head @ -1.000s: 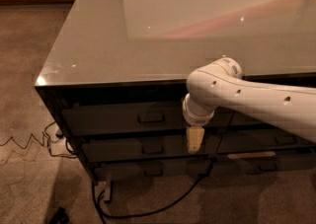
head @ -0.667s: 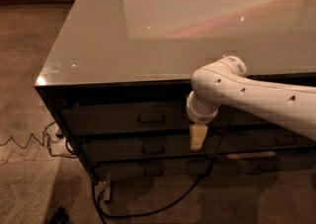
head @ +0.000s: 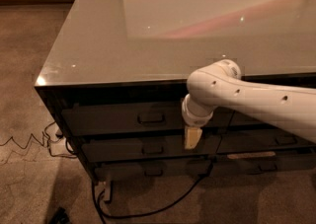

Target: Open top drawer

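Cabinet [head: 98,45] whose top drawer [head: 113,119] sits shut. Its glossy front looks slick and probably heavy, so the small bar handle [head: 151,118] is the only hold. The gripper [head: 192,137] hangs just right of and below that handle, holding nothing visible; I cannot tell how far open it is.

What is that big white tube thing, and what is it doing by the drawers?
That white tube is a robot's arm. One camera looks down on it from above; where the camera sits, I can't tell. The dark cabinet has a shiny top that reflects light. The tan tip of the arm is its gripper, the robot's "hand". It hangs in front of the drawers, a little below and right of the top drawer and its small handle, not touching the handle. The drawer is closed. Black cables lie on the carpet.
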Controlling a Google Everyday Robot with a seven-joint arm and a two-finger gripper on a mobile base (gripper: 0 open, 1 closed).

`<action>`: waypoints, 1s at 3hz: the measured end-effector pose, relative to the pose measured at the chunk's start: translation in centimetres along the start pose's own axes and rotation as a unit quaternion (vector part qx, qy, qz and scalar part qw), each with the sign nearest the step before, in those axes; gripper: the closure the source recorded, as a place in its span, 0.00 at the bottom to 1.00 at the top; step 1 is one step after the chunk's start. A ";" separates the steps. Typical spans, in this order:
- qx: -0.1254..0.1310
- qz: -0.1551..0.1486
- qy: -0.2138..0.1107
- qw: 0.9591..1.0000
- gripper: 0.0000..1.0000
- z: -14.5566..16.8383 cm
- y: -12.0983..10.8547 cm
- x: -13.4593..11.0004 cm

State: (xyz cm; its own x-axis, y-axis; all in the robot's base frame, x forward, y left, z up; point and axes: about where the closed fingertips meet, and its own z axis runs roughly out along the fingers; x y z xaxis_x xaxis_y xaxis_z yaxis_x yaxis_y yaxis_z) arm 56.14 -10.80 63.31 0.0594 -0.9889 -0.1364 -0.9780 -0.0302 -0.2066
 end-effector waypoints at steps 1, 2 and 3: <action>-0.026 -0.024 0.001 0.999 0.42 0.7 2.2 -0.7; -0.026 -0.024 0.001 0.999 0.65 0.4 2.1 -0.7; -0.037 -0.036 0.007 0.999 0.88 -0.3 3.1 -0.4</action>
State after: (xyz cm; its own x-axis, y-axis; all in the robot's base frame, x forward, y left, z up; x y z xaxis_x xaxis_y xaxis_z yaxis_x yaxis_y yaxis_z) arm 53.03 -10.54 63.04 0.1270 -0.9859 -0.1093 -0.9835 -0.1108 -0.1428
